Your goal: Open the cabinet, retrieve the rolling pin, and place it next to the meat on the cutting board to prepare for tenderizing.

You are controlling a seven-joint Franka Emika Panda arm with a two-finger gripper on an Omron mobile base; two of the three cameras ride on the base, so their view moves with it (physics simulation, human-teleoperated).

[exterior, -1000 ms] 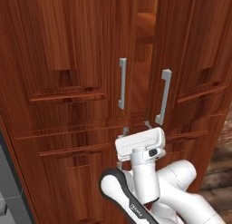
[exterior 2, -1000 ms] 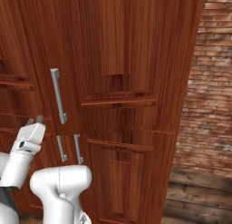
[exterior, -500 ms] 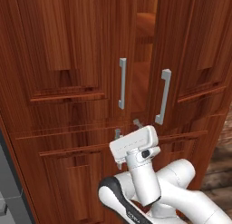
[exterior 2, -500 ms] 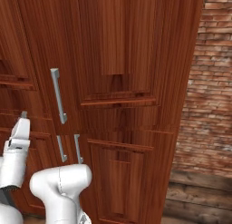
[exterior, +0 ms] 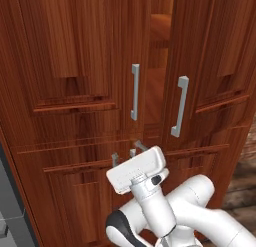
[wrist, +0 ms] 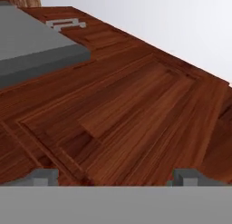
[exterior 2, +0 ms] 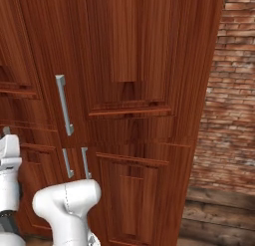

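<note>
The cabinet (exterior: pixel 75 66) stands right before me, its right door (exterior: pixel 210 66) slightly ajar by the long silver handles (exterior: pixel 135 91). My fingers (exterior: pixel 126 152) are spread wide and hold nothing (tips just short of the lower panel (wrist: pixel 136 114)).

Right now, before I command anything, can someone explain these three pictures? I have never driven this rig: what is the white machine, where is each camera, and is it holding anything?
The white machine is a robot arm on a driving base. Two cameras ride on the base behind it, left and right, both facing the tall wooden cabinet. Its right door stands slightly ajar, showing shelves in the gap. The gripper points at the doors below the long silver handles, jaws open, holding nothing. The third camera sits on the hand, looking along the fingertips at a door panel.
</note>
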